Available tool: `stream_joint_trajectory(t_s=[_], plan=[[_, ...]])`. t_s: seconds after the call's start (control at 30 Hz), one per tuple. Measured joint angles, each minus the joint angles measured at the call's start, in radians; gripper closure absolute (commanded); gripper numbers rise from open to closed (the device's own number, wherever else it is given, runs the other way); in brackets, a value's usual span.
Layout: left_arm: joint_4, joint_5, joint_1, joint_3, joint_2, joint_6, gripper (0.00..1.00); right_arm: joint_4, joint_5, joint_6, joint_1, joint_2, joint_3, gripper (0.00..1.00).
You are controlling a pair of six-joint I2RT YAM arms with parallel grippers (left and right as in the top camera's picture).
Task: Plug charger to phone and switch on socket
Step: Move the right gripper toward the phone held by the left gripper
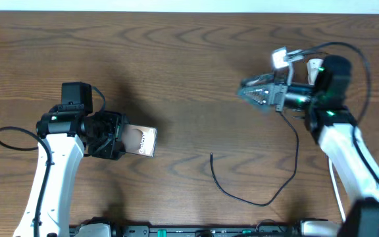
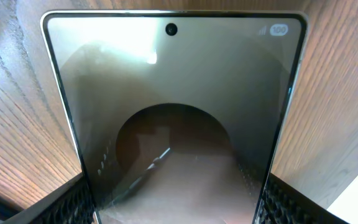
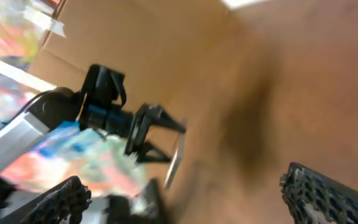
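Counter: brown wood, carries charger; phone is held above it.
Left claw: clamped on phone at one short end. Long axis lies across counter, free end toward right arm.
Right claw: spread wide, empty, blurred, well apart from phone.
Charger: slack on counter, nearer right arm. Loose end lies between claws.
Socket: partly in view behind right arm.

Counted in view: one phone, one charger, one socket — and two robot arms.
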Motion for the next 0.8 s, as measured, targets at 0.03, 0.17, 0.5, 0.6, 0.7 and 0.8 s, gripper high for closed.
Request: stream_joint_trajectory(t_s=[0.03, 0.17, 0.5, 0.6, 0.7, 0.8], plan=[[-0.002, -0.005, 0.0, 0.0, 0.0, 0.0, 0.93, -0.001, -0.024, 0.018, 0.018, 0.056, 0.0, 0.11], [-0.026, -0.034, 0.0, 0.0, 0.0, 0.0, 0.93, 0.006, -0.062, 0.02, 0.09, 0.168, 0.0, 0.23], [-0.026, -0.051, 0.0, 0.0, 0.0, 0.0, 0.93, 0.073, -0.046, 0.022, 0.312, 0.235, 0.0, 0.26], [-0.027, -0.05, 0.0, 0.0, 0.0, 0.0, 0.93, 0.074, -0.014, 0.027, 0.36, 0.235, 0.0, 0.26], [-0.027, -0.044, 0.0, 0.0, 0.0, 0.0, 0.93, 0.074, 0.025, 0.031, 0.401, 0.235, 0.0, 0.25], [-0.027, -0.036, 0.0, 0.0, 0.0, 0.0, 0.93, 0.073, 0.056, 0.032, 0.43, 0.235, 0.0, 0.29]])
